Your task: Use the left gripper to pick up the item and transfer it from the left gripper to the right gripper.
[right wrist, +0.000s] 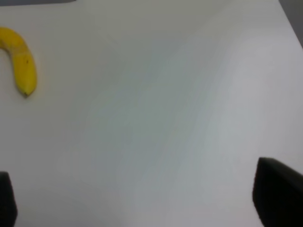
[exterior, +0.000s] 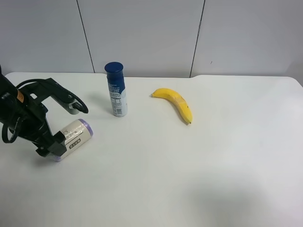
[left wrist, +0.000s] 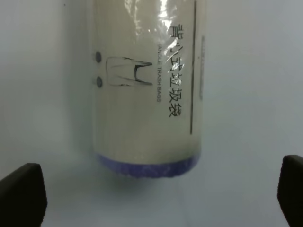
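- Two fingers (left wrist: 21, 196) of the left gripper (left wrist: 156, 191) are spread wide. In its wrist view their black tips stand one on each side of the roll (left wrist: 147, 85), with a strip of bare bench between each tip and the roll.
- In the high view the left gripper (exterior: 66, 126) sits low at the left of the bench (exterior: 213, 165). One finger is on the far side of the roll (exterior: 75, 133) and the other at its near-left end. Whether that near finger touches the roll cannot be told from this view.
- The roll lies on its side on the bench, at the left and fairly near. It has a cream label with small dark print and purple ends, and one end points toward the right.
- The fingers (right wrist: 279, 194) of the right gripper (right wrist: 142, 196) are also spread apart, with only two dark tips showing at the edges of its wrist view. Nothing lies between them but white bench.
- The bottle (exterior: 116, 90), with its blue cap, stands upright beyond the roll, farther back and a little to the right.
- The banana (exterior: 175, 103) lies right of the bottle, well apart from the roll. It also shows in the right wrist view (right wrist: 21, 56), well away from those fingers.
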You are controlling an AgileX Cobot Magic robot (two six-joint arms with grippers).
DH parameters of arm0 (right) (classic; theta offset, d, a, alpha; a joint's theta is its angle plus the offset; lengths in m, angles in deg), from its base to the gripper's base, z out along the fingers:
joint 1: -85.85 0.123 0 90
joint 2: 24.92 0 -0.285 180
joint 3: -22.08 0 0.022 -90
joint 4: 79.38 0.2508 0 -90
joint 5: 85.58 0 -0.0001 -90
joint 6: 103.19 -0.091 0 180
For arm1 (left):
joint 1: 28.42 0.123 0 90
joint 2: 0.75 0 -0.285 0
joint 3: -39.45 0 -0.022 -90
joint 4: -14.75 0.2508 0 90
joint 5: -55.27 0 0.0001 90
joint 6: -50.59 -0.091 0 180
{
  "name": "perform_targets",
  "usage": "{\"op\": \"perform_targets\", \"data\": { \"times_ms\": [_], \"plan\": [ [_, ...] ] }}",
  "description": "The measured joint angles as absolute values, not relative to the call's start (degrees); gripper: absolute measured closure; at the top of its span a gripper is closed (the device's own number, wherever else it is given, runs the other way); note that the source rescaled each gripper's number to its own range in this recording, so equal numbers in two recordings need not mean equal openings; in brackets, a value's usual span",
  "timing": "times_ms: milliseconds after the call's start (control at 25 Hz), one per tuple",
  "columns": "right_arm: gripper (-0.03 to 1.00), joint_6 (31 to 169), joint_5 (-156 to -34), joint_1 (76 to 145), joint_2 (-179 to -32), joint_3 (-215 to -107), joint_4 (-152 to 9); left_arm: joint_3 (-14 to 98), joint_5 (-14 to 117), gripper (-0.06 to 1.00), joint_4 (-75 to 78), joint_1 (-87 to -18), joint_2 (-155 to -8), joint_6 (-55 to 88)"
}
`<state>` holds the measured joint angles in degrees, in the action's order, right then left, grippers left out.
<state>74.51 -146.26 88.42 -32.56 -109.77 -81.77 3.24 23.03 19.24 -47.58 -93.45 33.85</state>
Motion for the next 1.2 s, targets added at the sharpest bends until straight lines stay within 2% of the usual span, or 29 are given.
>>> {"op": "perform_targets", "data": {
  "times_ms": [720,1200],
  "plan": [
    [-0.03,74.5,-146.3,88.4,-32.6,-109.8,-81.8,3.3,32.9,-0.06,21.7,-46.7,-105.3,35.3],
    [-0.03,74.5,-146.3,88.4,-32.6,-109.8,-81.8,3.3,34.6,-0.06,22.9,-45.5,-109.9,35.8]
  ]
}}
